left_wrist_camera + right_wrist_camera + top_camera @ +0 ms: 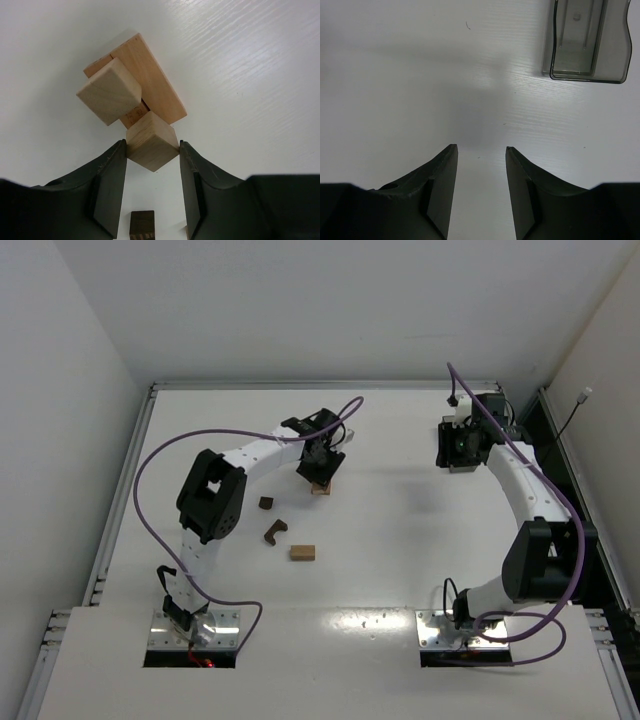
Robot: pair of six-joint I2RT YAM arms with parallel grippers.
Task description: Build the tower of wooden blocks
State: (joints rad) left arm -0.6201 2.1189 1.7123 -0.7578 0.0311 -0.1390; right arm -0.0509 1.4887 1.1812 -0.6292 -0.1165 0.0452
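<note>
The left gripper (152, 144) clamps a light cube (150, 152) at its fingertips, at the near edge of the wood block tower (150, 82) just ahead. The cube seems to touch the stack, though that is unclear. The right gripper (481, 150) hangs parted and empty, with a plastic bin (587, 42) ahead to its right.
</note>
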